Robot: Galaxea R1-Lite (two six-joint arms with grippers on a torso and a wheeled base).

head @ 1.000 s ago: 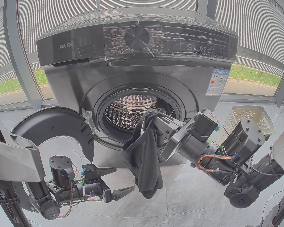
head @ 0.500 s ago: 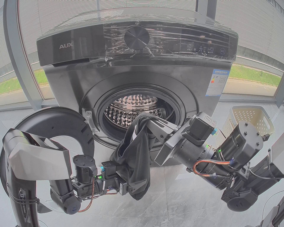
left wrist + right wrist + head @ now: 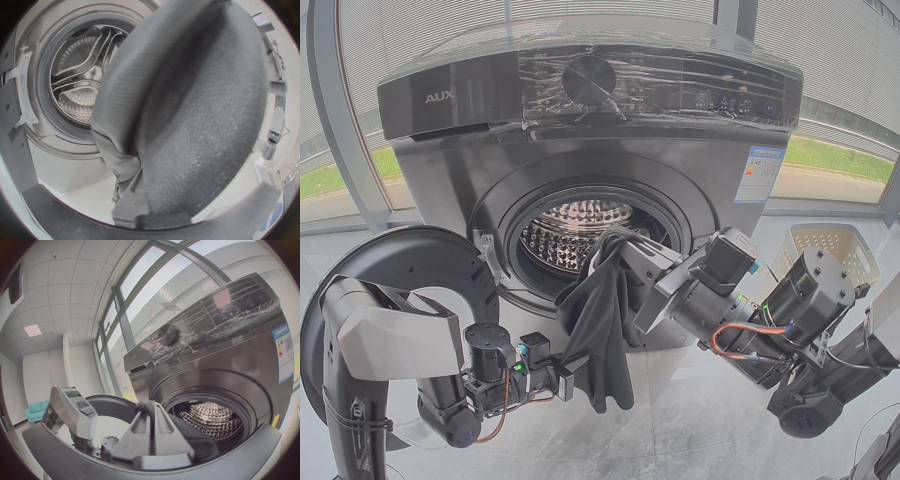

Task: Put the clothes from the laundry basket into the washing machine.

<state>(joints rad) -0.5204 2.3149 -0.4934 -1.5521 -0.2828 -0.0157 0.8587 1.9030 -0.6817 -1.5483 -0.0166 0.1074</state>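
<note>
Fingers [image 3: 170,433] of the right gripper [image 3: 615,240] are clamped on a black fabric garment [image 3: 603,325], which we find hanging at the open drum of the grey front-loading washing machine [image 3: 450,169]; the left fingers are nearly shut, though whether they are still moving we cannot tell.

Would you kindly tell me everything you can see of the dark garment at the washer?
The black garment is knit fabric, bunched at its top where the right tool is shut on it. It hangs limp in folds before the washing machine opening, outside the drum, its lower part draped against the left tool.
</note>
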